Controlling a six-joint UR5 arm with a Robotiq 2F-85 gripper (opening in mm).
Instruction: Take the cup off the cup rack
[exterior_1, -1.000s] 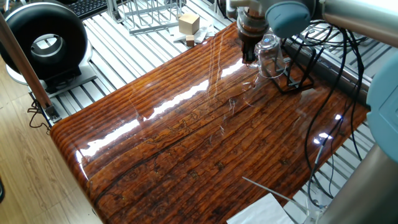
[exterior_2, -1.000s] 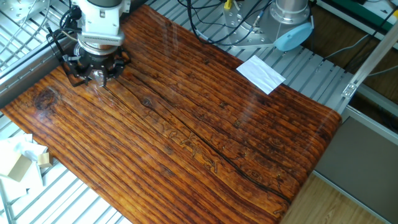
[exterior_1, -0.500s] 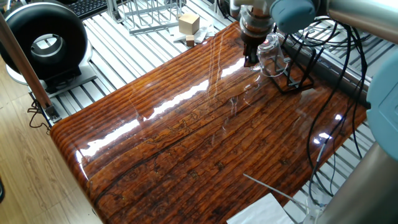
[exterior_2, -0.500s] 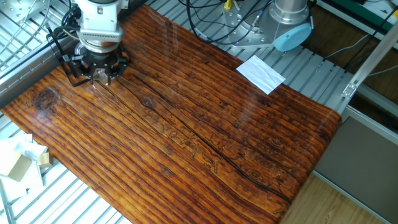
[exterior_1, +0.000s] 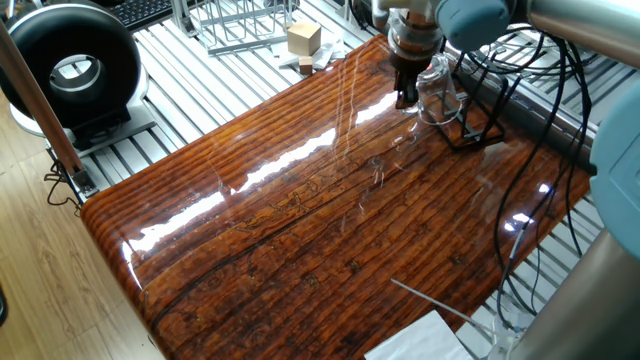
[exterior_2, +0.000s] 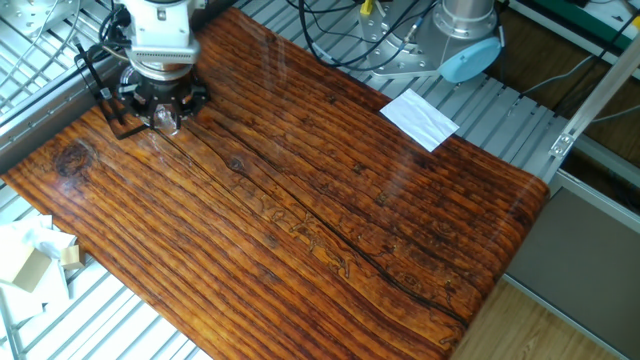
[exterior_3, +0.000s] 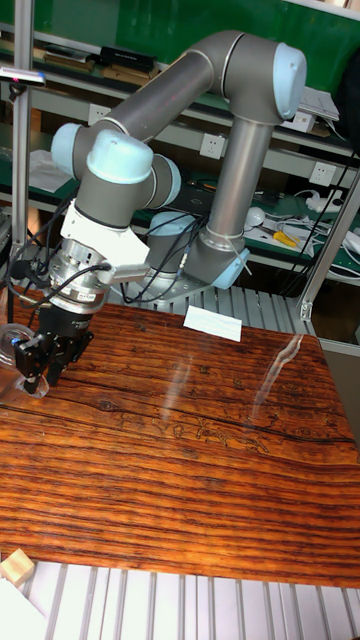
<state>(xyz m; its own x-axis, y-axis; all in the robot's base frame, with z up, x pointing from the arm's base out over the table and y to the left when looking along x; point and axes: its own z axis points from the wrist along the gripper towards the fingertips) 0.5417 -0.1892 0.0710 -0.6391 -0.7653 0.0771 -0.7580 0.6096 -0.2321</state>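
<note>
Cup, clear glass, sits at the upper right of one fixed view, on the black cup rack, immediately right of the gripper. In the tall fixed view it shows at the left edge, left of the fingers. Whether those fingers clamp its wall, I cannot tell.

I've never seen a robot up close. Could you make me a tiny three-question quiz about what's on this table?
1. True or false: the pincer is beside the cup.
2. What colour is the cup rack?
3. The white paper sheet lies: A) under the cup, B) on the table far from the cup, C) in the pincer.

Key: 1 true. 2 black. 3 B.
</note>
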